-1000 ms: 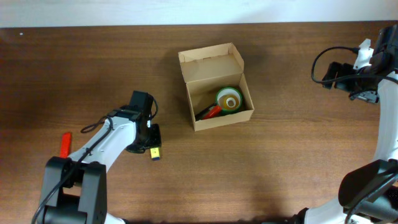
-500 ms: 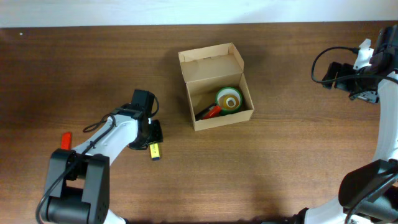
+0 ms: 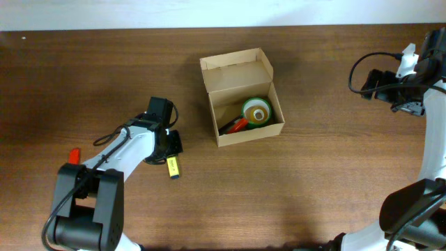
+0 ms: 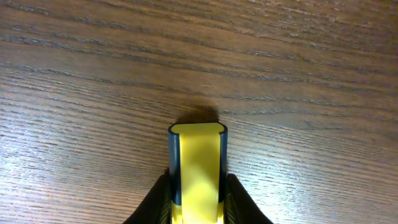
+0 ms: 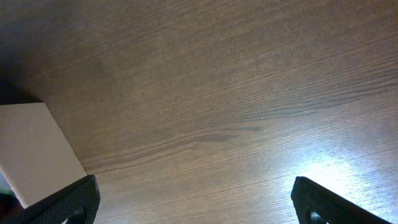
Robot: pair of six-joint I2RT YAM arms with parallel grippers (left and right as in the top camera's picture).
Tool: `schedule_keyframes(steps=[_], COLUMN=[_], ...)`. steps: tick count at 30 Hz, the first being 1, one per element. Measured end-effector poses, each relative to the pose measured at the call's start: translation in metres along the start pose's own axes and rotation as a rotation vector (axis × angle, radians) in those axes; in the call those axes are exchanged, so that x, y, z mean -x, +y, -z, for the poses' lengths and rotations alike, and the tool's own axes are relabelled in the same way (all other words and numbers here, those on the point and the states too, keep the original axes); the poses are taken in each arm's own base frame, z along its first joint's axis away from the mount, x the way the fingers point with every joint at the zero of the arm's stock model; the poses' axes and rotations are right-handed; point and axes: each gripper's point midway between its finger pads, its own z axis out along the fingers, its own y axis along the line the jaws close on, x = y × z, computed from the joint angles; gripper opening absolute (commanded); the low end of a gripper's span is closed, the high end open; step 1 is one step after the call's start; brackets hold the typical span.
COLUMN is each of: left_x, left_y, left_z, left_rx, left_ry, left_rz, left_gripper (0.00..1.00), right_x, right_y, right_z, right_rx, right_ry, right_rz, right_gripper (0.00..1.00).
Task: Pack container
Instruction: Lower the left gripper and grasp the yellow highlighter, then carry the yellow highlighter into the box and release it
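Note:
The container [image 3: 219, 78] is a tan cardboard box standing open at the table's middle, its flap lid tilted back. Inside lie a green tape roll [image 3: 257, 111] and a red marker [image 3: 239, 125]. My left gripper [image 3: 169, 157] is to the left of the box and shut on a yellow marker [image 3: 173, 167]; the left wrist view shows the marker [image 4: 196, 168] clamped between the fingers just above the wood. My right gripper [image 5: 196, 208] is open and empty, held above bare table at the far right.
A second red marker [image 3: 73, 153] lies near the left arm's base. The table's far edge meets a white wall [image 3: 223, 12]. A pale slab [image 5: 34, 149] shows at the left of the right wrist view.
My left gripper has shifted slightly toward the table's far side and closed on the yellow marker. The red marker by the left arm is more hidden by the arm. The right arm has not moved.

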Motion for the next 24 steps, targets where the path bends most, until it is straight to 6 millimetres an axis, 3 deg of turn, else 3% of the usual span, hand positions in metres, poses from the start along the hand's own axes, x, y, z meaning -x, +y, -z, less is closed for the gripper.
schedule_keyframes(steps=[3,13,18,24], left_x=[0.000,0.018,0.067,0.125], left_y=[0.000,-0.018,-0.043,-0.069], left_z=[0.000,0.006,0.052,0.137], left_rx=[-0.001,-0.041,-0.078,-0.090], left_ry=[0.000,0.026,-0.069,-0.249], left_rz=[0.000,-0.102,-0.237,-0.457], left_gripper=[0.02,0.02,0.02,0.02], right_x=[0.000,0.000,0.000,0.000], right_y=[0.000,0.000,0.000,0.000], right_z=[0.000,0.000,0.000,0.000], right_rx=[0.000,0.000,0.000,0.000], right_ry=[0.000,0.000,0.000,0.000], right_rz=[0.000,0.000,0.000,0.000], right_gripper=[0.99,0.99,0.99,0.99])
